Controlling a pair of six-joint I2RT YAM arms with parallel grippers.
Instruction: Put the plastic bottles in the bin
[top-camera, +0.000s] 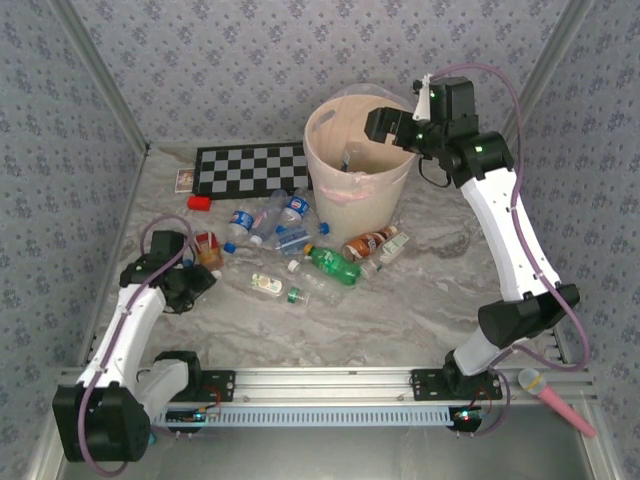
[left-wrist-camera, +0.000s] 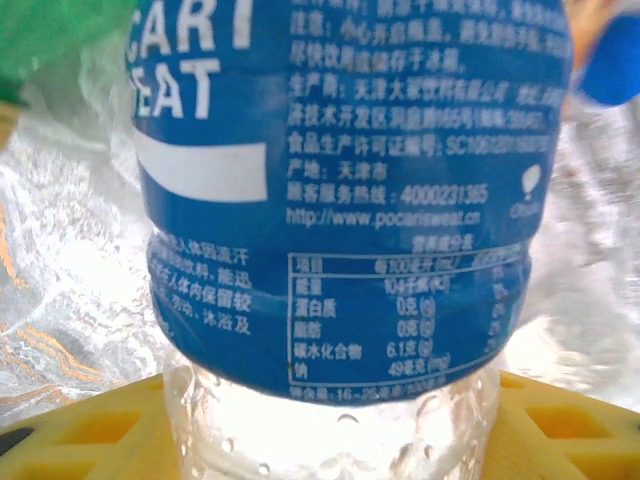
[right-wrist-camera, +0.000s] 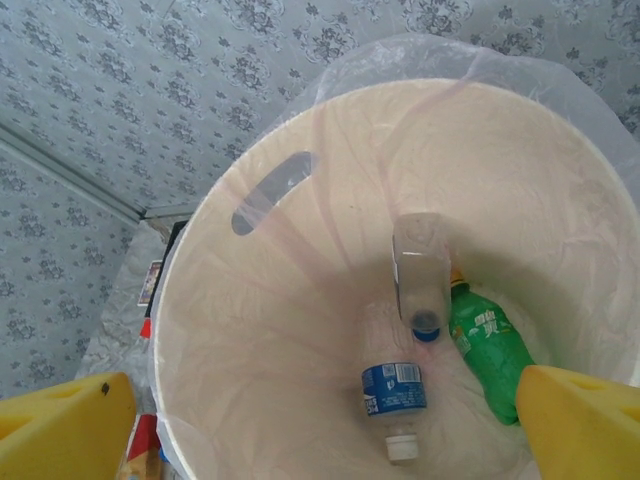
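Observation:
A clear plastic bottle with a blue label (left-wrist-camera: 340, 200) sits between my left gripper's (left-wrist-camera: 330, 430) yellow fingers (left-wrist-camera: 80, 430), which press on both its sides. That gripper (top-camera: 195, 280) is low at the table's left. My right gripper (top-camera: 385, 125) hangs open over the cream bin (top-camera: 325, 125). Inside the bin (right-wrist-camera: 300, 300) lie a blue-labelled bottle (right-wrist-camera: 394, 390), a green bottle (right-wrist-camera: 488, 350) and a clear one with a blue cap (right-wrist-camera: 420, 270). Nothing is between the right gripper's (right-wrist-camera: 320, 420) jaws. Several bottles lie on the table, among them a green one (top-camera: 335, 264) and a brown-orange one (top-camera: 370, 243).
A chessboard (top-camera: 250, 168) lies behind the bottles, left of the bin. A small red block (top-camera: 200, 202) and a card (top-camera: 184, 179) sit near it. A pink object (top-camera: 560, 400) rests by the right arm's base. Patterned walls close in three sides.

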